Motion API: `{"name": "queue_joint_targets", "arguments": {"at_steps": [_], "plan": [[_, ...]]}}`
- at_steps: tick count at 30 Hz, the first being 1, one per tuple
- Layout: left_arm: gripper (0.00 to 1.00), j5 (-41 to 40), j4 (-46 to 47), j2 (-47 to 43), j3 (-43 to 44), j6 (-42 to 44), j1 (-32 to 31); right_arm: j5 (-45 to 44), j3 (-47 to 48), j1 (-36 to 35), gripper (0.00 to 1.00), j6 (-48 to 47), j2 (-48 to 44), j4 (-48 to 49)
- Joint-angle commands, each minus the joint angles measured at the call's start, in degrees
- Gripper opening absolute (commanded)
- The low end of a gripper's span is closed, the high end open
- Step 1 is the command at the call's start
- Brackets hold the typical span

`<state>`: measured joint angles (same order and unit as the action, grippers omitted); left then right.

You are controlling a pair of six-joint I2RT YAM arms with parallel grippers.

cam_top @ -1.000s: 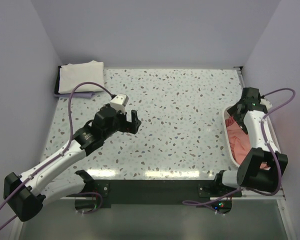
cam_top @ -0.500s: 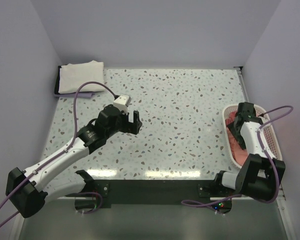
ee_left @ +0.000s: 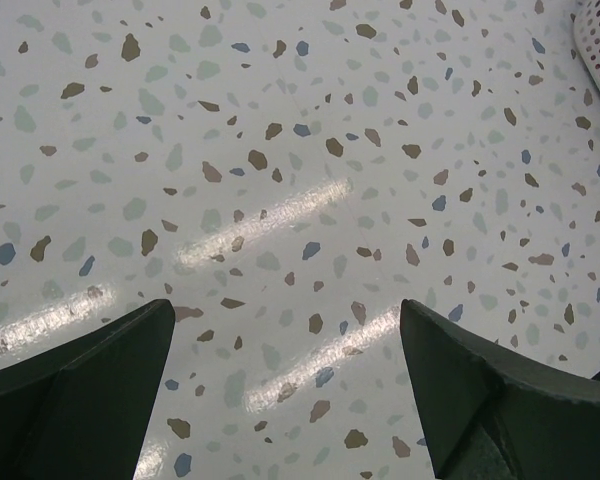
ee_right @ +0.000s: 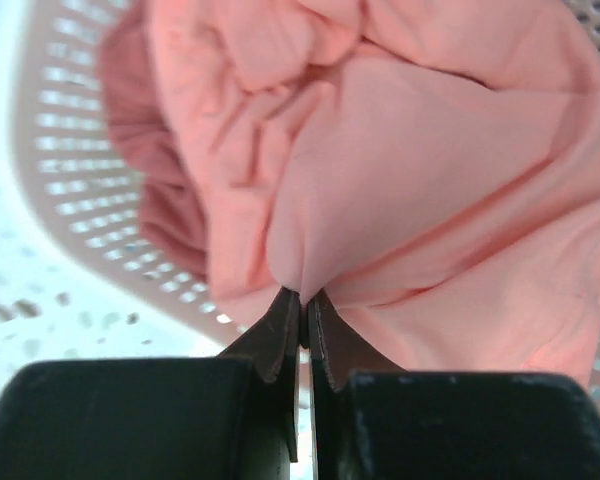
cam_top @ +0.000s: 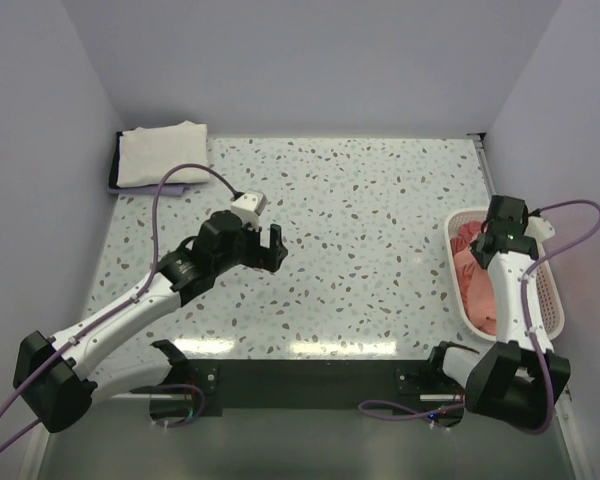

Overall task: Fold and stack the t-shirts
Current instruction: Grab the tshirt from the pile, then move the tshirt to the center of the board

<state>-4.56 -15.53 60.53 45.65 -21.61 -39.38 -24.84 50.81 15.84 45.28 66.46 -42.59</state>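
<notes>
R pincer (ee_right: 302,298) clenched on fold of crumpled salmon-pink t-shirt (ee_right: 420,170) in basket (ee_right: 65,150), right edge of surface (cam_top: 380,220). Heap runs near-far. L pincer (ee_left: 285,315) released.

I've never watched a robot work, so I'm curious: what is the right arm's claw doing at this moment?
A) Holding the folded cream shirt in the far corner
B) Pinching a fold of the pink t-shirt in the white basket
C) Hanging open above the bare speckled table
B: in the right wrist view the right gripper has its fingers closed on a fold of the salmon-pink t-shirt, which lies in the white lattice basket.
</notes>
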Motion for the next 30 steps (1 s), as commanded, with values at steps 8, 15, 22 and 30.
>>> {"name": "queue_joint_targets", "arguments": {"at_steps": [8, 15, 22, 30], "plan": [[0.98, 2.36, 1.99, -0.5, 2.43, 1.48, 0.26, 23.66, 20.71, -0.1, 0.0, -12.4, -6.61, 5.41], [0.98, 1.39, 2.17, -1.47, 2.6, 1.39, 0.18, 30.29, 43.01, -2.47, 0.0, -12.23, -0.46, 4.8], [0.98, -2.03, 1.47, -3.4, 2.69, 1.92, 0.35, 28.62, 57.46, -20.79, 0.0, -9.95, 6.22, 9.36], [1.0, -8.61, 0.24, -5.42, 2.52, 0.78, 1.05, 27.74, 60.99, -40.25, 0.0, -11.17, 12.38, 15.52]]}}
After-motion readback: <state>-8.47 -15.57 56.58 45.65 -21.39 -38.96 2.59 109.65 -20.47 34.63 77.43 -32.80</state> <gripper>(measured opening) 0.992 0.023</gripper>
